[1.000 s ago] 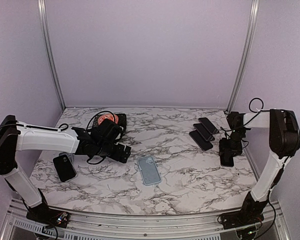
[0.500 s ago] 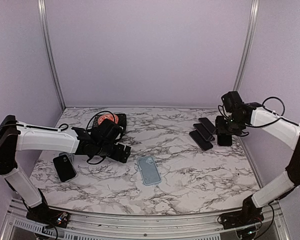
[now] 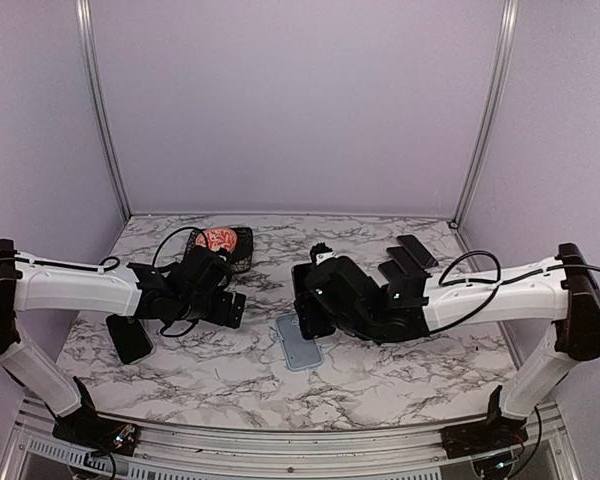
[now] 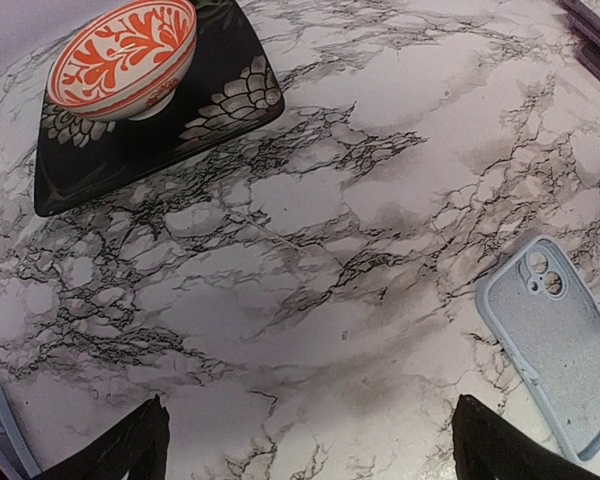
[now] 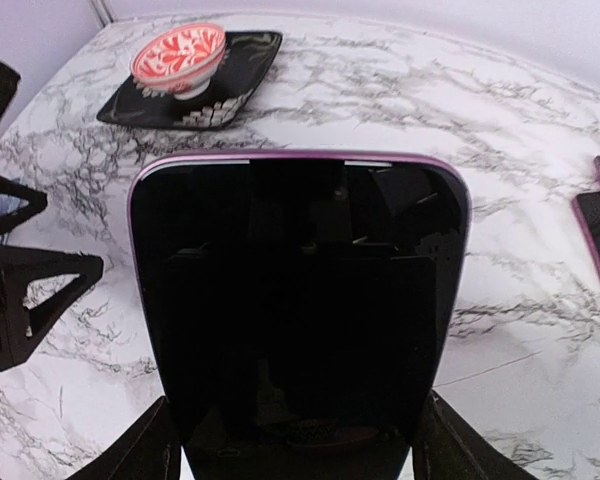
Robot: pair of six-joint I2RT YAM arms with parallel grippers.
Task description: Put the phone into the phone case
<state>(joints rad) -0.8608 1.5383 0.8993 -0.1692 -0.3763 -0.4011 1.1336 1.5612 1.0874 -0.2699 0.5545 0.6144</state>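
Phone [image 5: 298,310] clamped in right claw [image 5: 300,445], arm stretched across to the phone case [image 3: 302,350]; left claw [image 4: 310,445] spread apart.

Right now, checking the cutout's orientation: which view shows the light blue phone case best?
Left wrist: the phone case lies open side up, cutout clear, one corner cropped. Top external shows it small. Right wrist: the phone blocks it.

The marble table [image 3: 380,385] bears a phone case [image 3: 302,352], tray [image 4: 235,85] and phones [image 3: 416,250].

Left tool [image 4: 310,445] wide apart; right tool [image 5: 300,445] tight around phone [image 5: 298,290], arm outstretched.
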